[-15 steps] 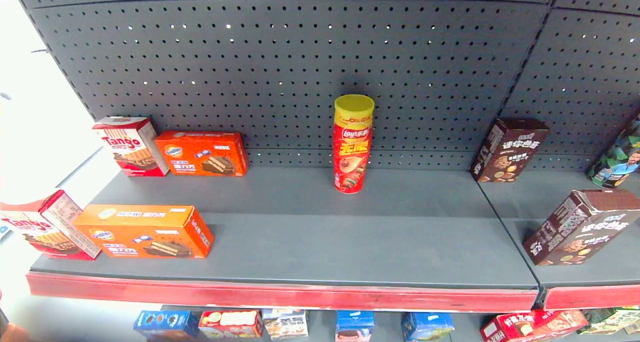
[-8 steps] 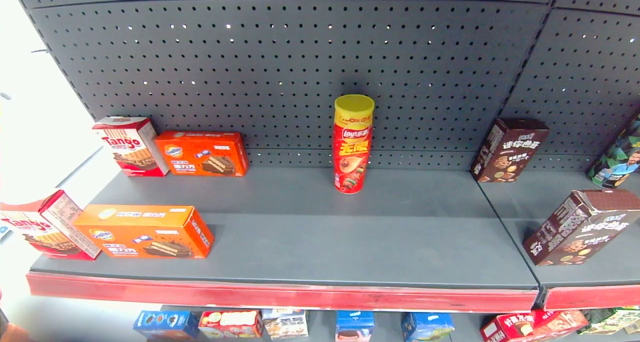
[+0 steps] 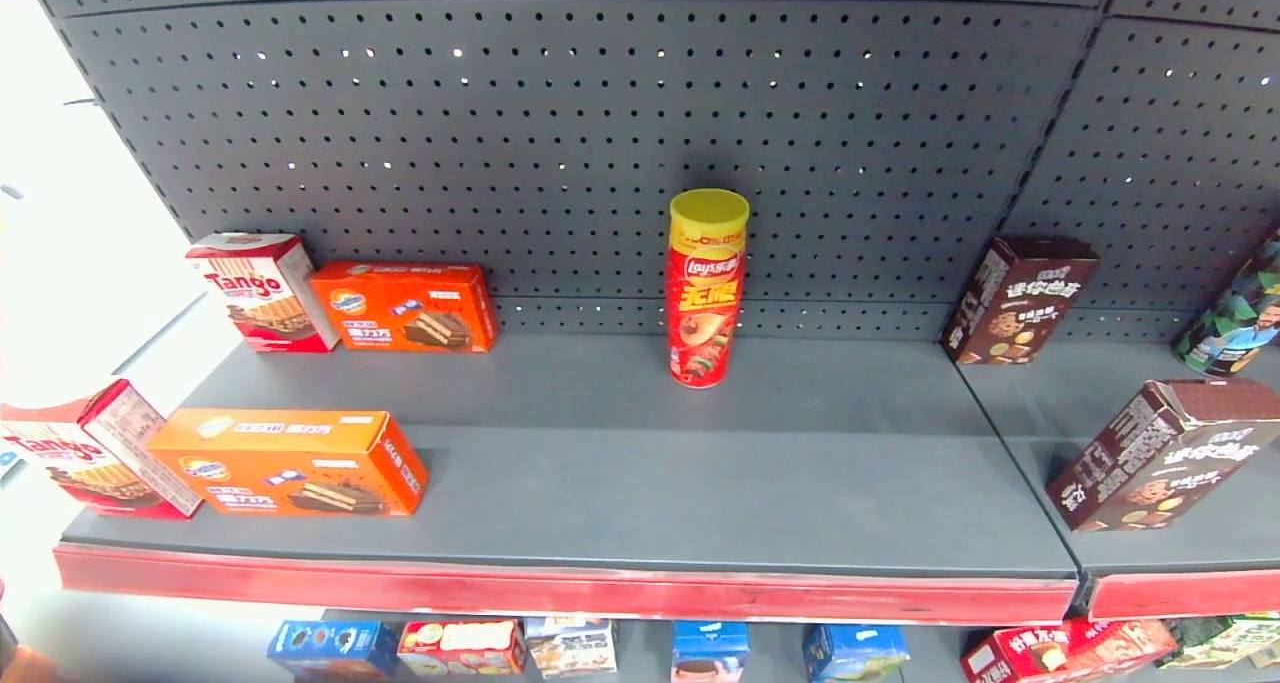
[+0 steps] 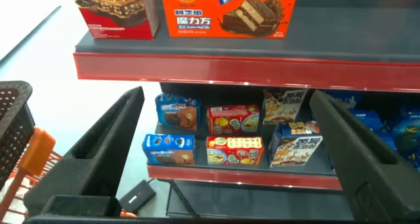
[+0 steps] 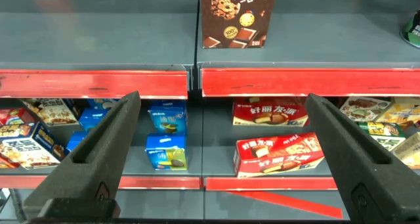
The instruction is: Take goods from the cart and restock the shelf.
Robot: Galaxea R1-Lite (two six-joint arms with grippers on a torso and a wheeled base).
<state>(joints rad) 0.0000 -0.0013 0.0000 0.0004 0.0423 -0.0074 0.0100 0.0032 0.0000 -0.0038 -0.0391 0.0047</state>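
left end effector (image 4: 226, 96) apart | right end effector (image 5: 223, 98) apart | chip can (image 3: 706, 288) upright

The shelf (image 3: 640, 463) is being looked down on steeply from above and in front in the head view, near enough that its red front strip (image 3: 560, 588) is lying low in the frame, with the pegboard (image 3: 560, 143) behind the strip being faced squarely. In both wrist views the strip is being seen from lower down, looking level into the lower tier (image 4: 216, 175) beneath it. These views are being framed by the spread fingers of the left end effector (image 4: 223, 92) and the right end effector (image 5: 223, 98). The orange box (image 3: 290, 461) just behind the strip is being shared by the head and left wrist views, the brown cookie box (image 3: 1165, 453) by the head and right wrist views.
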